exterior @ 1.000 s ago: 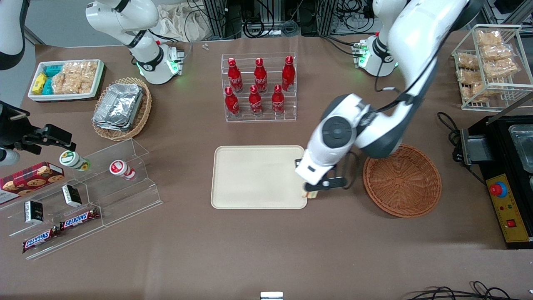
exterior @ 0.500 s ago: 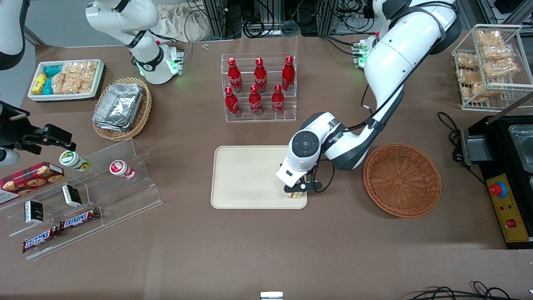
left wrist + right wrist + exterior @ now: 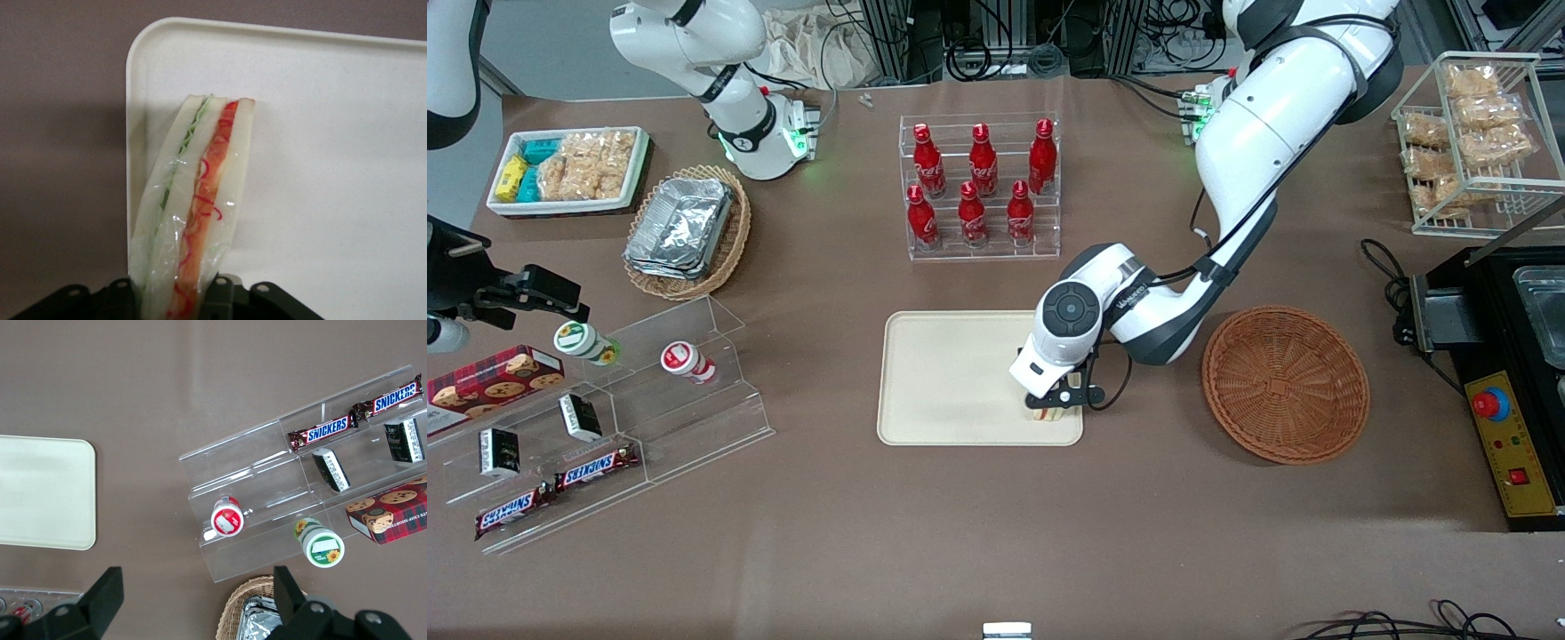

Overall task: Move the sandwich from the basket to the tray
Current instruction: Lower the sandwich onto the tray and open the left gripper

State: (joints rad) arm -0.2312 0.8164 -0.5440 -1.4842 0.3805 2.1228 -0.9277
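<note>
The sandwich (image 3: 193,213) is resting on the tray in the left arm's opening gripper (image 3: 1055,404), its long axis pointing away from the fingers over the tray (image 3: 951,373), close to the corner nearest the basket (image 3: 1285,384)

Flat cream-beige rectangular tray (image 3: 951,378): mid-table, nearer the front camera than the clear acrylic rack of red bottles (image 3: 980,185).
Round reddish-brown wicker basket (image 3: 1285,384): beside the tray, toward the working arm's end.
Left arm's gripper (image 3: 1052,408): over the tray's corner nearest the basket and camera.
Wrapped triangular sandwich (image 3: 195,207): between the opening fingers, resting on that tray corner.
Clear stepped acrylic shelf of snacks (image 3: 605,418): toward the parked arm's end.
</note>
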